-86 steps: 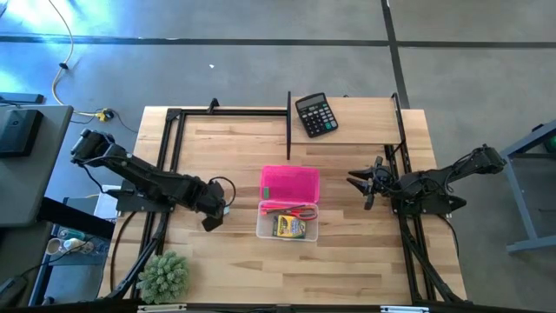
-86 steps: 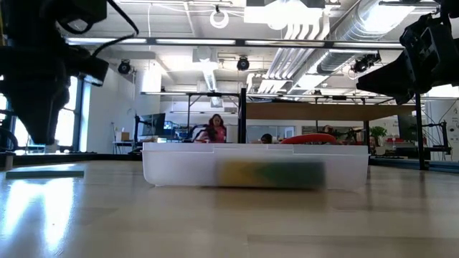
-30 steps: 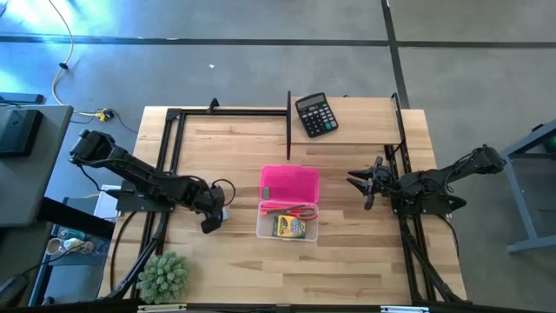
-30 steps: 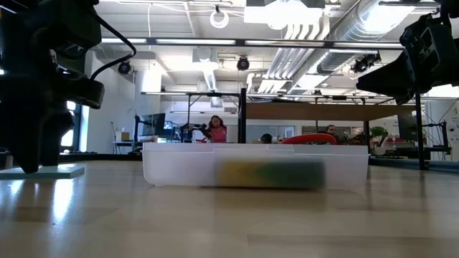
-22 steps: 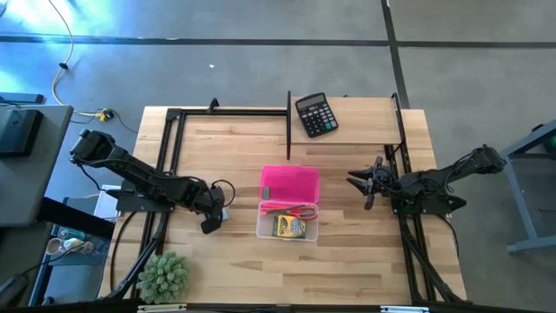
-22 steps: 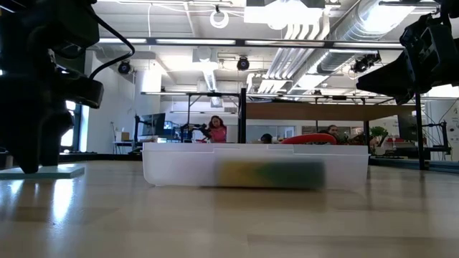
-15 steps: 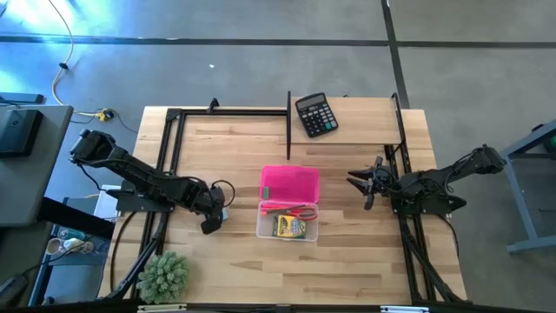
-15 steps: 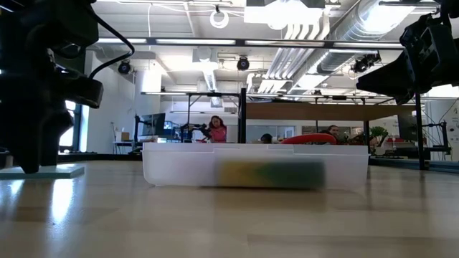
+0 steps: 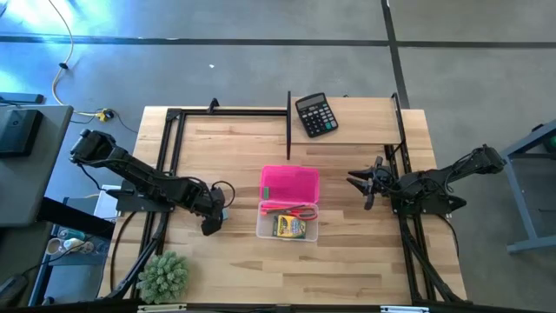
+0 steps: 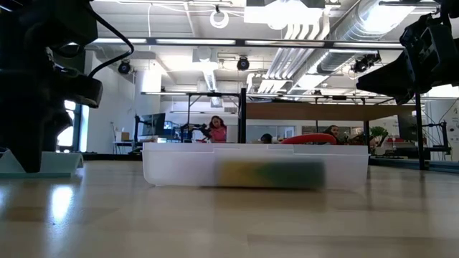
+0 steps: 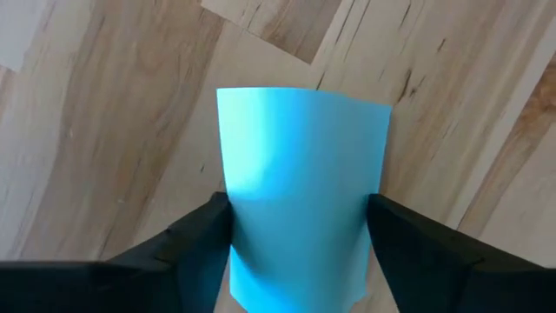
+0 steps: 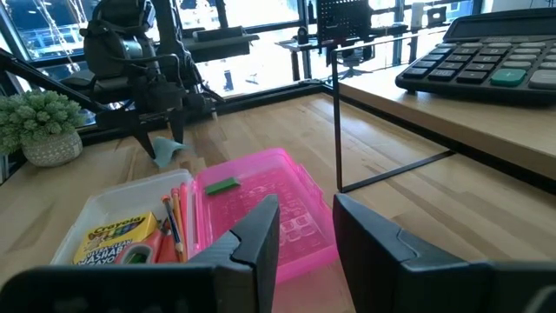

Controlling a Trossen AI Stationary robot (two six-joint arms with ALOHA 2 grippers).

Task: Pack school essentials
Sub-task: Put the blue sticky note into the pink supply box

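Note:
The light-blue sticky-note pad [image 11: 300,191] sits between the fingers of my left gripper [image 9: 211,219], left of the clear box [image 9: 287,228]; it also shows in the low view [image 10: 44,163] and the right wrist view [image 12: 168,149]. The box holds the yellow-green crayon box [image 9: 291,228], red-handled scissors [image 9: 301,211], pencils and a pen [image 12: 171,217]. Its pink lid [image 9: 289,183] lies open toward the far edge, with a tiny green eraser [image 12: 222,184] on it. My right gripper [image 12: 304,235] hovers open, right of the box. My left gripper pinches the sticky-note pad across its width, one finger [image 11: 195,239] on each side edge [image 11: 233,217], coming from above and pointing down. The pad is bent, its middle bowed up between the fingers; whether it touches the table I cannot tell.
A black calculator [image 9: 315,114] lies at the far edge, and a spiky green plant ball [image 9: 164,276] stands at the near left corner. Black frame rails [image 9: 288,111] cross the far part of the table. Bare wood lies between the left gripper and the box.
The left gripper has bent the sticky-note pad: a second ago the pad lay flat on the table under the fingers, and now its middle is bowed up. The gripper itself has come lower.

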